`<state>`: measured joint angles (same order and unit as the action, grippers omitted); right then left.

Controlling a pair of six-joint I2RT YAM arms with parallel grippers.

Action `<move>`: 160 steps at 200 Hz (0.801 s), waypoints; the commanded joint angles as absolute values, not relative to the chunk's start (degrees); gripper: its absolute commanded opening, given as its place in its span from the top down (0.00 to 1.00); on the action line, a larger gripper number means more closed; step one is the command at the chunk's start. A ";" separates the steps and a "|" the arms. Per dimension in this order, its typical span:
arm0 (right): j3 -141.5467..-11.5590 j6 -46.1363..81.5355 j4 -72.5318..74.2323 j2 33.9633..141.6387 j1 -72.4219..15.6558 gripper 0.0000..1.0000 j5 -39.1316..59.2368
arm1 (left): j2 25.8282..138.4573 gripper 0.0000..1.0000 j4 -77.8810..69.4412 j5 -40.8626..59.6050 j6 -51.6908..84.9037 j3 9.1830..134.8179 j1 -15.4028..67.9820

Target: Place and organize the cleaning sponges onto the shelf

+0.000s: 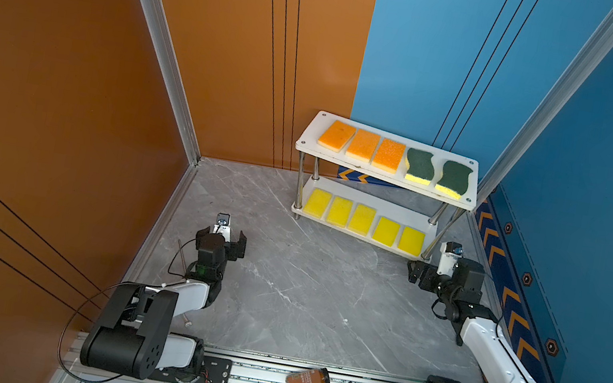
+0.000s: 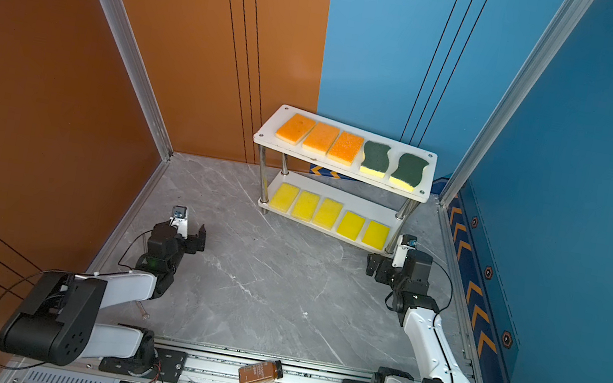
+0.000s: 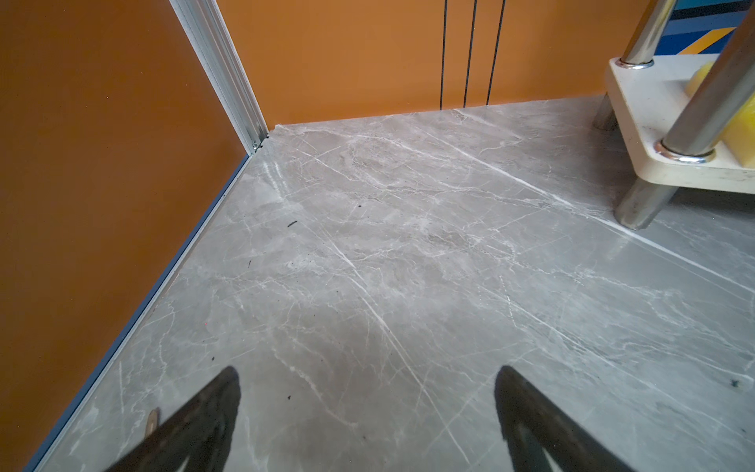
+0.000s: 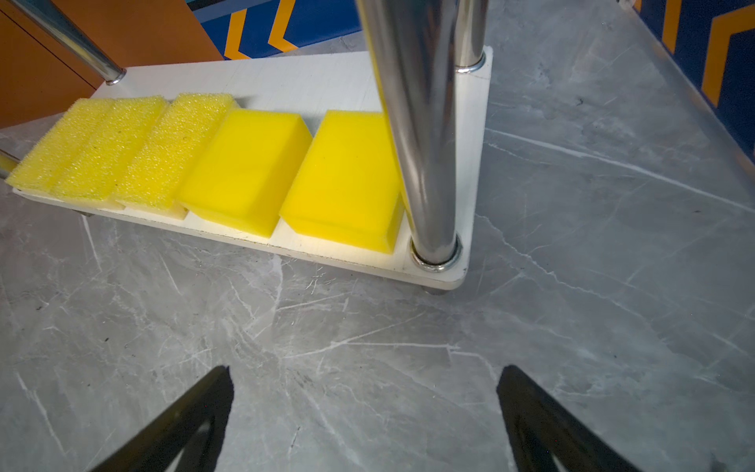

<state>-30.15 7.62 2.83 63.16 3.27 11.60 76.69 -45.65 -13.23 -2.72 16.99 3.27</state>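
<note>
The grey marble worktop is bare in the middle, and the white two-tier shelf stands at its far side by the blue wall. All ten sponges sit on it: three orange sponges and two green sponges in a row on the upper board, five yellow sponges side by side on the lower. The left tool hangs low over bare marble, jaws wide apart and empty. The right tool, equally wide and empty, faces the lower board's corner post. Nothing looks left to place, so the careful move is drawing both arms back without clipping that post. A brown bottle lies on the front rail, best ignored.
</note>
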 commanded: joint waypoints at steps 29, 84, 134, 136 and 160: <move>-22.13 5.76 25.76 66.78 2.72 0.00 5.23 | 77.16 0.02 -48.60 -11.25 -1.49 17.56 2.55; -22.01 6.12 38.09 76.89 2.72 0.00 4.53 | 82.94 0.02 -58.37 -11.07 -0.01 15.72 2.21; -24.18 4.59 43.58 84.31 1.98 0.00 3.64 | 89.85 0.02 -64.68 -11.28 -2.12 15.82 4.04; -24.11 4.57 43.92 84.60 1.95 0.00 3.50 | 90.01 0.02 -64.69 -11.37 -2.20 16.00 4.11; -24.41 3.56 44.41 86.28 0.74 0.00 0.79 | 90.04 0.02 -63.12 -12.37 -2.07 16.88 4.13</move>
